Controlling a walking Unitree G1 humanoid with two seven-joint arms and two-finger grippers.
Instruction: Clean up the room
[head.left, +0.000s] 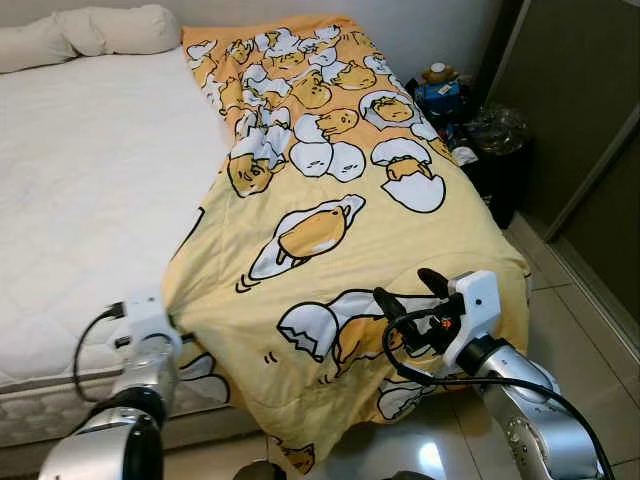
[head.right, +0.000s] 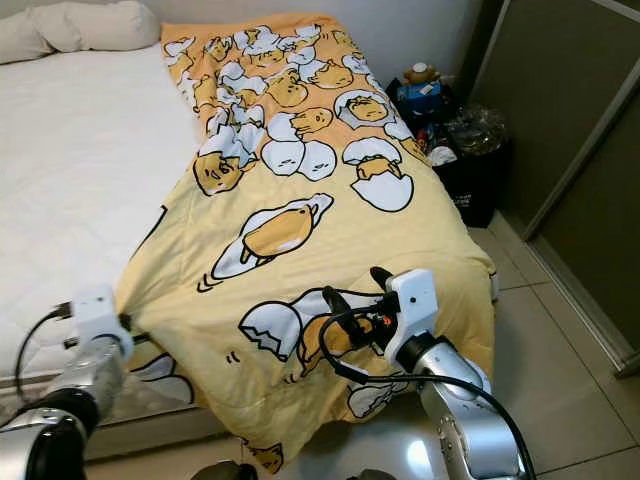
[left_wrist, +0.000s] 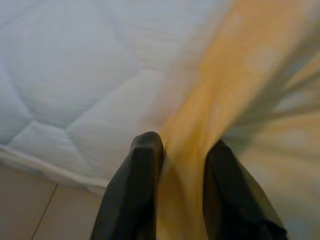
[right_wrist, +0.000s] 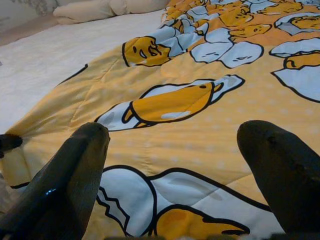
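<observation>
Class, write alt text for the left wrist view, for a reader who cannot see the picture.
The left claw pinches a fold of the yellow cartoon-egg print blanket between its two black fingers. Beside the fold lies the white quilted mattress, its edge running above the pale tiled floor.

**Where your four cameras look**

Your two head views look forward and down from above the foot of the white quilted mattress (head.left: 90, 190), both taking in the yellow egg-print blanket (head.left: 330, 230) and the beige tiled floor (head.right: 560, 370). Your left wrist view sits very close, looking along its black fingers (left_wrist: 135, 190) at the blanket edge. Your right wrist view looks low across the same blanket toward the cream pillows (right_wrist: 100, 9).
</observation>
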